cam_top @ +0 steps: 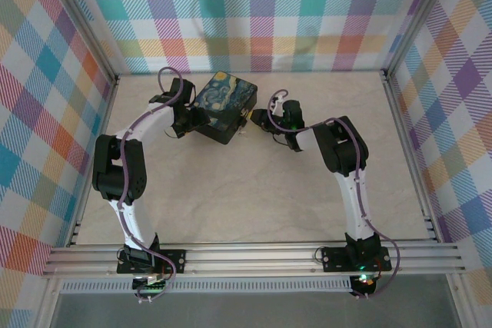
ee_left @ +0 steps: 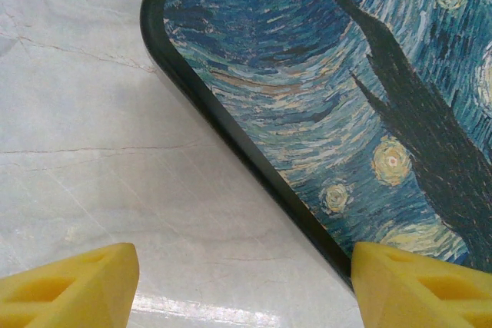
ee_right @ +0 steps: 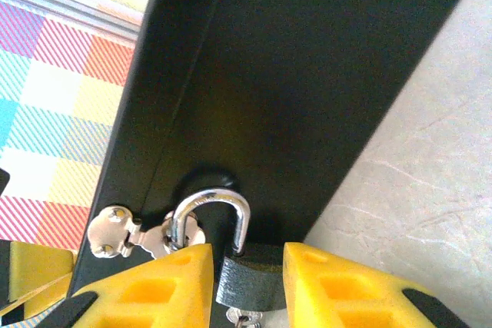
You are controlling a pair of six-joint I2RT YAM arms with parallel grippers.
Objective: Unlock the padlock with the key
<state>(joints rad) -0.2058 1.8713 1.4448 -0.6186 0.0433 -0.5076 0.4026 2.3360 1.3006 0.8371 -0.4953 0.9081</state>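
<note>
The tin [cam_top: 224, 105] sits closed on the counter [cam_top: 254, 190], its blue-and-yellow swirl-painted lid facing up. With the lid down, nothing inside it can be seen.

From above, the two arms meet at the tin. The left gripper [cam_top: 194, 120] is against its left side and the right gripper [cam_top: 260, 120] is at its right side. The lock is too small to make out from there.

The left wrist camera gives the painted lid close up. The jaws are wide: one yellow fingertip [ee_left: 419, 286] is at the tin's dark rim, the other is out over bare counter, and the rim runs between them.

The right wrist camera faces the tin's dark side wall, where a silvery hasp [ee_right: 115, 236] is fixed. The padlock [ee_right: 247, 282] hangs on that wall with its shackle [ee_right: 242, 213] looped through the hasp. Its dark body sits squarely between the right jaws, which are narrow and seem to press on both of its flanks. A small silvery bit, apparently the key [ee_right: 241, 318], shows just under the padlock's body, on the side away from the tin.
</note>
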